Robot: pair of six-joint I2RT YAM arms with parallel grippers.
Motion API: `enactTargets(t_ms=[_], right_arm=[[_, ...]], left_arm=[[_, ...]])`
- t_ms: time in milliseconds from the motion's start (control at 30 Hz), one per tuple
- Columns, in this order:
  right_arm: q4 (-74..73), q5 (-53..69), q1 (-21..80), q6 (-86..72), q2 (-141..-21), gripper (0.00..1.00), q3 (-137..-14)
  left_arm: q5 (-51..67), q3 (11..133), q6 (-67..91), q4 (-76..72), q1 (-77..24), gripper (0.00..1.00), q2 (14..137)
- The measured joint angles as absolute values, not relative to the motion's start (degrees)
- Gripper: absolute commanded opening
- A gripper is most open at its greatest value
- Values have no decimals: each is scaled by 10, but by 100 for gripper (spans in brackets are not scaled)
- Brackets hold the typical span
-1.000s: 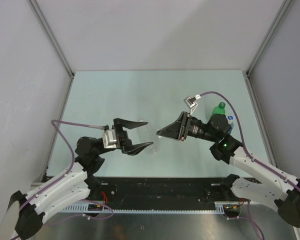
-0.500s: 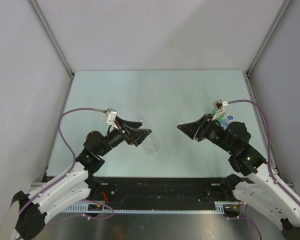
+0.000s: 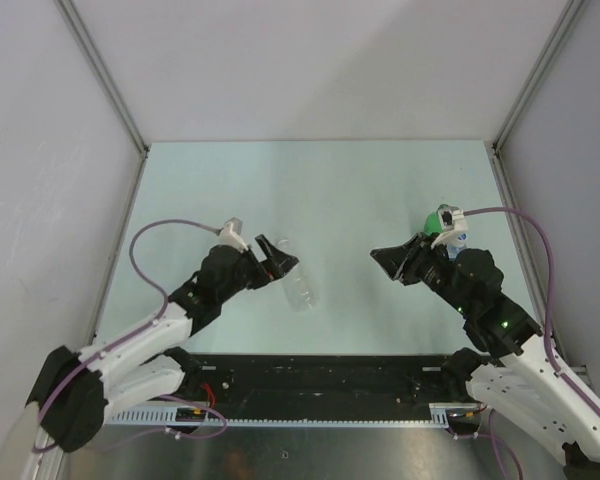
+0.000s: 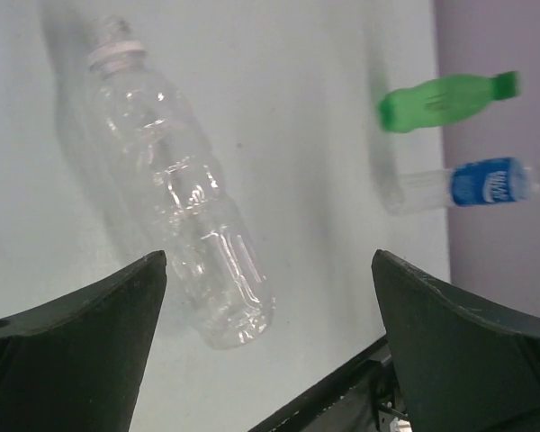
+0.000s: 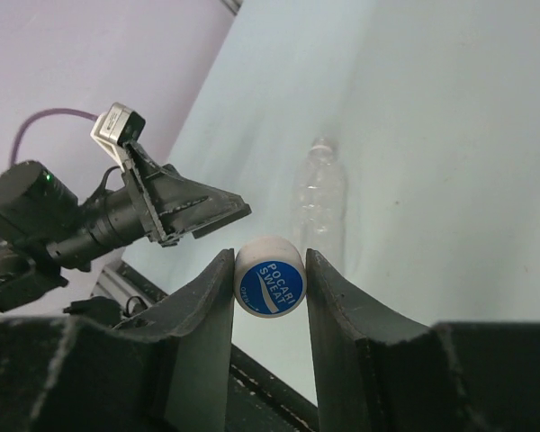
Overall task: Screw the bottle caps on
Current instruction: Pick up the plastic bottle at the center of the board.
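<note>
The clear unlabelled bottle [image 3: 298, 285] lies on its side on the table, its neck open; it also shows in the left wrist view [image 4: 175, 193] and the right wrist view [image 5: 319, 198]. My left gripper [image 3: 276, 261] [image 4: 268, 270] is wide open and empty just left of it. My right gripper [image 3: 392, 262] [image 5: 270, 261] is shut on a white bottle cap with a blue printed top [image 5: 270, 279], held above the table. The green bottle [image 3: 438, 218] [image 4: 445, 99] and the blue-label bottle [image 3: 459, 240] [image 4: 490, 180] stand upright behind the right arm. Other caps are not clearly visible.
The pale green table [image 3: 310, 190] is enclosed by grey walls on three sides. A black rail [image 3: 320, 370] runs along the near edge by the arm bases. The two standing bottles are close to the right wall.
Both grippers have drawn apart from the table's middle. My right gripper moved right and tilted with the cap in it. My left gripper turned and dropped beside the lying bottle.
</note>
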State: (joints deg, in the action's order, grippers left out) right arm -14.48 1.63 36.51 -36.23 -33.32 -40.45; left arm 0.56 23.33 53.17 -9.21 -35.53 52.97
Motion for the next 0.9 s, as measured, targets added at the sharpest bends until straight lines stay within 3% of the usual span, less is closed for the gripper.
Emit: enactTargets(t_ms=[333, 600, 900], right_arm=[[-166, -19, 365, -337, -334, 39, -404], [-180, -34, 364, -321, -331, 40, -404], [-187, -48, 362, -312, -337, 40, -404]], left_arm=[[-21, 378, 543, 51, -389, 97, 752], [-55, 448, 550, 103, -412, 82, 856], [-76, 497, 524, 132, -421, 56, 916]])
